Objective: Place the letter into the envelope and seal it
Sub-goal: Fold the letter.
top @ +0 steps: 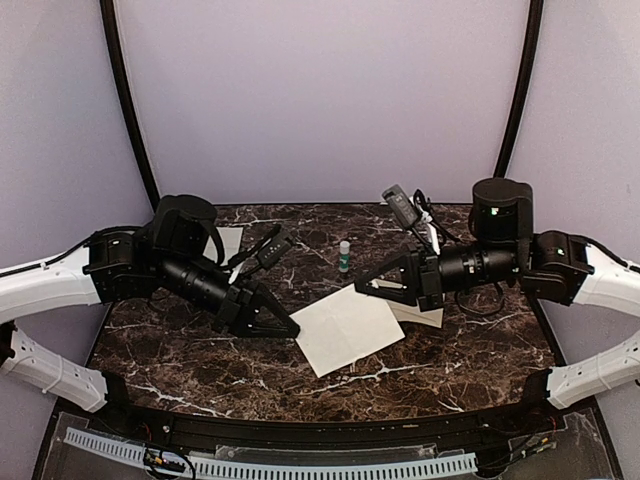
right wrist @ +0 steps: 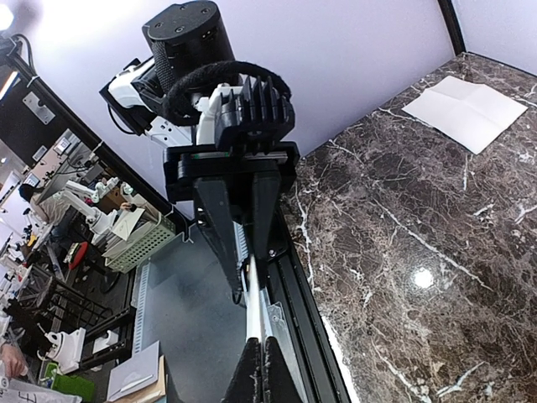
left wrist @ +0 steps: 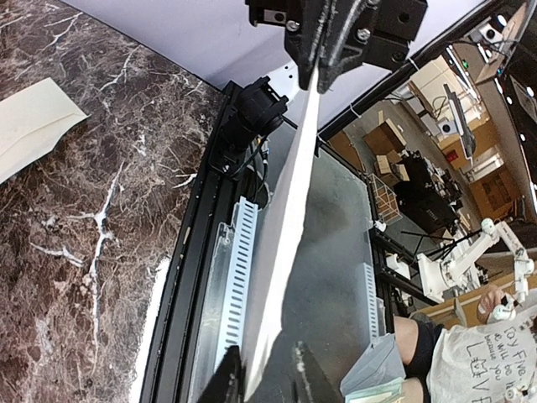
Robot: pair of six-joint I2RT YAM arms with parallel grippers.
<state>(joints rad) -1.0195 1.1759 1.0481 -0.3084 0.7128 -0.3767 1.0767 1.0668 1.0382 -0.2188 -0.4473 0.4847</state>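
Near edge: a black rail (top: 300, 428) with a white slotted strip (top: 300, 466) bounds the surface (top: 200, 385) on the near side of the letter (top: 345, 330).
Writing: out past that rail, a person's pale shirt (left wrist: 495, 353) carries hand-style print. The largest word looks like "LOVE" and the rest is too small to read.
Open room: bare dark marble lies between the rail and the letter's near corner. More lies to the letter's right, toward the surface's right edge.
Left fingers (left wrist: 309, 382): at the letter's left corner, narrow, one on each side of the sheet's edge. A slit shows beside one of them, so I cannot tell whether they pinch.
Letter count: one thin white sheet, turned corner-on at mid-surface. Both wrist views show it edge-on, running from one arm's fingers to the other's.
Right fingers (right wrist: 250, 378): pressed together on the letter's far corner, holding it.
Envelope (left wrist: 33, 126): one cream piece, flat, just right of the letter and partly beneath the right fingers.
Bottle (top: 344, 256): one, small, upright, beyond the letter's far corner and apart from it. Its label is unreadable.
Creased sheet (right wrist: 466, 109): one, pale and flat, far left of the letter behind the left arm.
Far edge: a lilac wall (top: 320, 100).
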